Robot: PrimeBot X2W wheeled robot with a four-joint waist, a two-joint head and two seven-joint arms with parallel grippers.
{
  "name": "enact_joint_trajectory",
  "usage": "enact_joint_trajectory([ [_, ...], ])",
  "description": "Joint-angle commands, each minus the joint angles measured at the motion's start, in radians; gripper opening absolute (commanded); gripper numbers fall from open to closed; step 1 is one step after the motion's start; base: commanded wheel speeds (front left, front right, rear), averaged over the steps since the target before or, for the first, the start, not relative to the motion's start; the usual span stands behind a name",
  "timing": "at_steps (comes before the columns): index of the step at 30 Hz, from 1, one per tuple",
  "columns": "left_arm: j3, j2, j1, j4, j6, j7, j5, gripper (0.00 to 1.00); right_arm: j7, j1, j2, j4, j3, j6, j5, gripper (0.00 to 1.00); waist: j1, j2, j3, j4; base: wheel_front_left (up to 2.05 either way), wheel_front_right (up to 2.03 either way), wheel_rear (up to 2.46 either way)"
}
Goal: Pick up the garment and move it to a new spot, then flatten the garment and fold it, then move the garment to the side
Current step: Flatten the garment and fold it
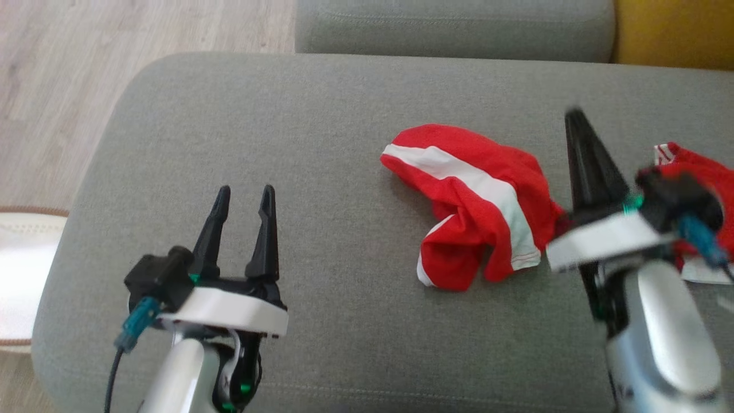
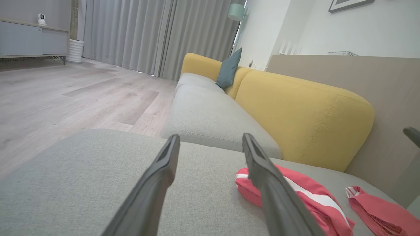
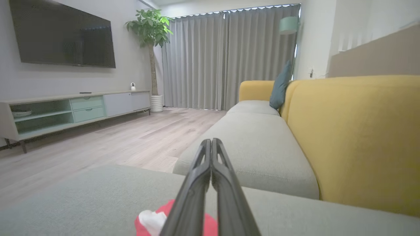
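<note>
The red garment (image 1: 476, 201), soft cloth with a white stripe, lies crumpled on the grey woven sofa cushion (image 1: 287, 115), just left of the right tool (image 1: 575, 117) — fingers pressed together, gripping nothing. That arm partly hides a second red piece (image 1: 702, 172). The left tool (image 1: 245, 192) hovers spread wide, well apart — a smooth yellow backrest (image 2: 305, 121) rises beyond.
</note>
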Motion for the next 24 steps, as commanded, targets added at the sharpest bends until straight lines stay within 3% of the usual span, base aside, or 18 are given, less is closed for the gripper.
enact_joint_trajectory([
  [1,0.028,0.004,-0.017,-0.038,-0.006,-0.005,0.001,1.00,-0.017,0.001,0.012,-0.057,0.013,-0.001,0.012,0.00,0.0000,0.0000,-0.010,-0.009,0.00,0.00,0.00],
  [3,0.027,0.004,-0.004,-0.041,-0.008,-0.005,-0.002,1.00,-0.033,0.070,0.017,-0.095,0.012,-0.001,0.014,0.00,0.0000,0.0000,-0.018,-0.020,0.00,0.00,0.00],
  [4,0.026,0.004,0.002,-0.042,-0.009,-0.005,-0.004,1.00,-0.041,0.102,0.019,-0.112,0.008,-0.001,0.020,0.10,0.0000,0.0000,-0.022,-0.024,0.00,0.00,0.00],
  [5,0.025,0.004,0.008,-0.044,-0.010,-0.005,-0.009,1.00,-0.049,0.135,0.019,-0.126,0.003,-0.001,0.036,0.69,0.0000,0.0000,-0.028,-0.027,0.00,0.00,0.00],
  [6,0.023,0.004,0.014,-0.044,-0.013,-0.005,-0.011,1.00,-0.058,0.165,0.019,-0.137,-0.004,-0.001,0.058,1.00,0.0000,0.0000,-0.033,-0.031,0.00,0.00,0.00],
  [14,0.010,0.004,0.072,-0.040,-0.016,-0.005,-0.016,1.00,-0.101,0.338,0.020,-0.147,-0.033,-0.001,0.117,1.00,0.0000,0.0000,-0.054,-0.062,0.00,0.00,0.00],
  [24,-0.008,0.004,0.078,-0.036,-0.010,-0.005,-0.016,1.00,-0.123,0.357,0.020,-0.101,-0.037,-0.001,0.121,1.00,0.0000,0.0000,-0.051,-0.080,0.00,0.00,0.00],
])
